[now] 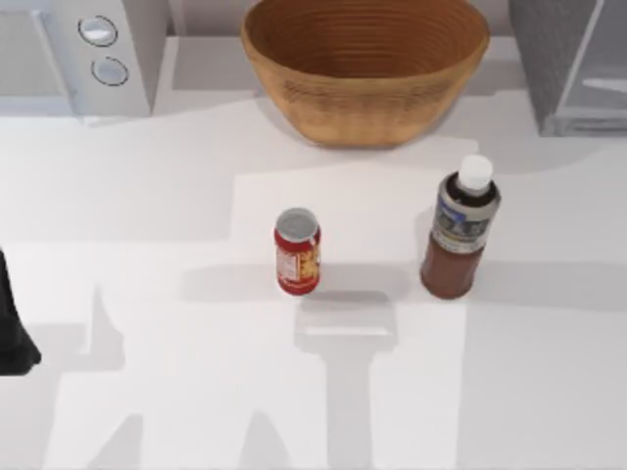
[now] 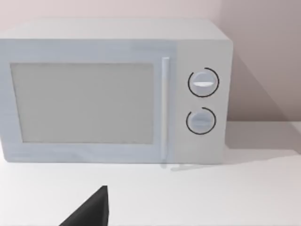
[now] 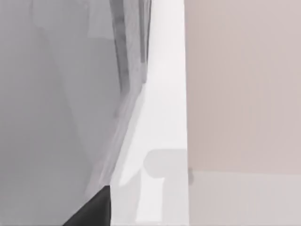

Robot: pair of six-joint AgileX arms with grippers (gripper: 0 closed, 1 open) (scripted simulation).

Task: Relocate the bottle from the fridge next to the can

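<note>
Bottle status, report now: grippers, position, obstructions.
Left arm parked at table's left edge. Bottle upright on the table, out of the fridge, right of the can, not touching. Nothing between them.

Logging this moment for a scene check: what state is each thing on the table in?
Tall brown bottle with white cap: upright on the table, capped, apart from the can.
Small red can with silver top: upright, left of the bottle.
Woven basket: upright.
White microwave with two knobs: door shut.
Grey speckled fridge: at the table's far right.
</note>
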